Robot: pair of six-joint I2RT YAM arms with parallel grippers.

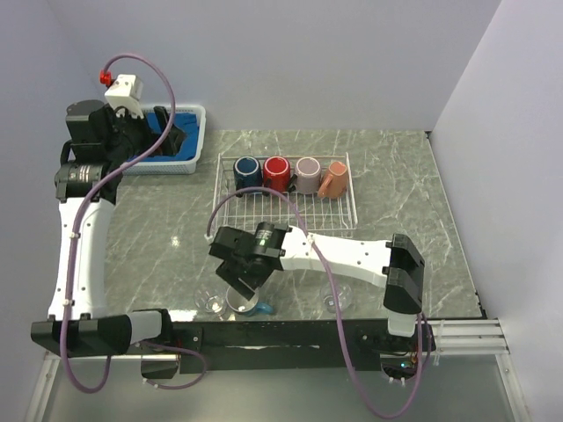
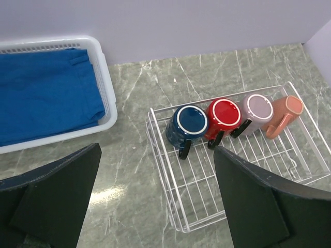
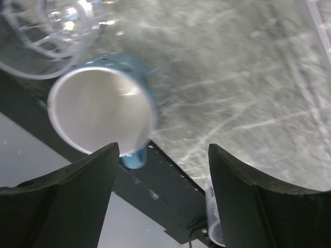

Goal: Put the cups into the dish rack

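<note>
Dish rack (image 1: pixel 283 214) sits mid-table. Left gripper (image 2: pixel 155 155) hangs to the left of it, jaws spread. Right gripper (image 3: pixel 161 155) is spread over the near table edge. Navy mug (image 1: pixel 245 171), red mug (image 1: pixel 276 172), mauve mug (image 1: pixel 307 174) and salmon mug (image 1: pixel 332 180) line the rack's far side. Light blue mug (image 3: pixel 103 111) lies out of the rack beneath the right gripper; blurred, possibly tipped.

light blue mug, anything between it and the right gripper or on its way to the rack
Nothing visible: the right gripper hangs open over the light blue mug. A glass cup stands close beside the mug and might crowd the grasp. Toward the rack no object shows on the table; its near rows are free.
</note>
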